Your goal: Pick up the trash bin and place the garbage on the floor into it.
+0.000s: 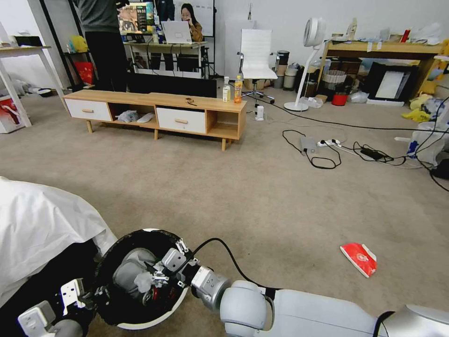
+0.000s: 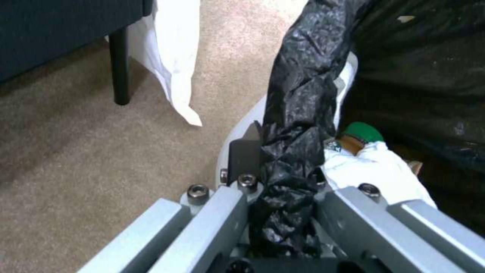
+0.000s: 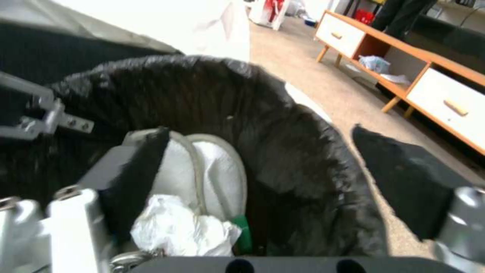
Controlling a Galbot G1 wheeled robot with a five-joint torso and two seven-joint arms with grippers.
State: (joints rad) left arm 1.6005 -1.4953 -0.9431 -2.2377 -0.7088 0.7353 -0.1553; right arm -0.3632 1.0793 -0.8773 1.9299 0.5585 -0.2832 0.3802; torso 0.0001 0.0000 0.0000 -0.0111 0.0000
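- The right hand (image 1: 156, 276) hangs inside the mouth of the trash bin (image 1: 161, 319), its fingers spread apart and gripping nothing; one pad (image 3: 135, 178) stands beside the tissues (image 3: 182, 231), the other out over the rim.
- The left hand (image 2: 283, 197) is clamped on the bin's rim at the robot's left side, pinching the black bag (image 2: 303, 98) that lines it and holding the bin low in front of the robot.
- Inside the bin lie white tissues, a green cap (image 2: 361, 132) and something red (image 1: 152, 296) near the bottom.
- The red packet (image 1: 359, 258) lies flat on the carpet (image 1: 243, 187), well apart from the bin, ahead and to the robot's right. Its long axis runs slantwise, from far-left to near-right.
- The right hand is the free one and the packet is on its side, so I judge it the arm to reach; it must first lift clear of the bin, then swing out rightward.
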